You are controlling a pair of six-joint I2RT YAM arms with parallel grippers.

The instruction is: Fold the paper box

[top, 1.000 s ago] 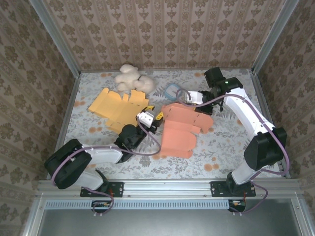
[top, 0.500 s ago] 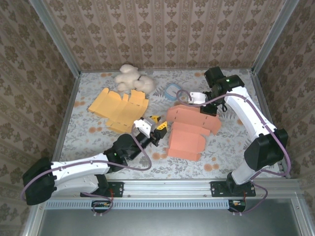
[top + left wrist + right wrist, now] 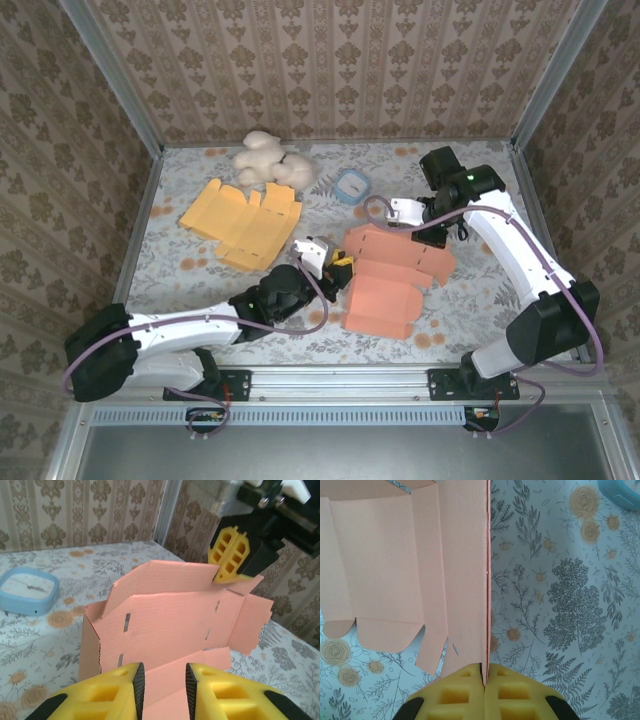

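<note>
**Desk:** Where does the work stand?

**Operator:** I have the floral tabletop [image 3: 480, 290] in front of me. The paper box [image 3: 385, 285] lies right of its middle, between my two arms. It is a salmon die-cut sheet, part folded, with its far panel raised and its near panels lying flat. A second, orange blank [image 3: 245, 222] lies flat well off to the left.

**Desk:** How do you expect the box to handle?

**Operator:** Light, I judge, and made of thin card. It should be stiff across the panels and weak at the scored lines, so it will hinge there. Anywhere else it will crease if I squeeze or twist it. It could also slide on the tabletop, so one arm has to anchor it.

**Desk:** And the grippers?

**Operator:** My right gripper [image 3: 484, 674] is pinched tight on the raised far panel, and I see the card edge-on between its pads [image 3: 470, 680]. My left gripper [image 3: 165, 680] hangs well above the tabletop at the near side facing the inside of the box. Its jaws stand a narrow gap apart with nothing clamped.

**Desk:** Where would you take hold?

**Operator:** On a plain panel edge close to a score line, clear of the small slots [image 3: 126, 621] and the tabs [image 3: 387, 635], which look easy to tear.
</note>
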